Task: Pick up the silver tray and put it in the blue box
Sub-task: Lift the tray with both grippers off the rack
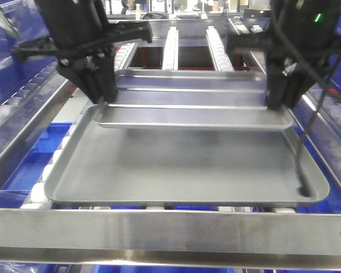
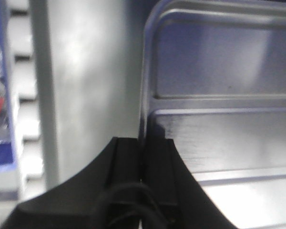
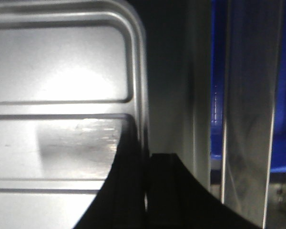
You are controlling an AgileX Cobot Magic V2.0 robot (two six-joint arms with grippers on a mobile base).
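The silver tray (image 1: 193, 96) with two long ridges is held level, a little above a larger plain grey tray (image 1: 182, 170). My left gripper (image 1: 105, 101) is shut on its left rim, seen close in the left wrist view (image 2: 143, 143) beside the tray's floor (image 2: 219, 71). My right gripper (image 1: 275, 103) is shut on its right rim, seen in the right wrist view (image 3: 145, 155) next to the tray's floor (image 3: 62, 71). Blue box plastic (image 1: 51, 136) shows below the rack, mostly hidden.
The grey tray rests on a roller rack with metal side rails (image 1: 23, 131) and a steel front bar (image 1: 170, 230). White roller strips (image 1: 170, 48) run away at the back. A black cable (image 1: 303, 182) hangs from the right arm onto the grey tray.
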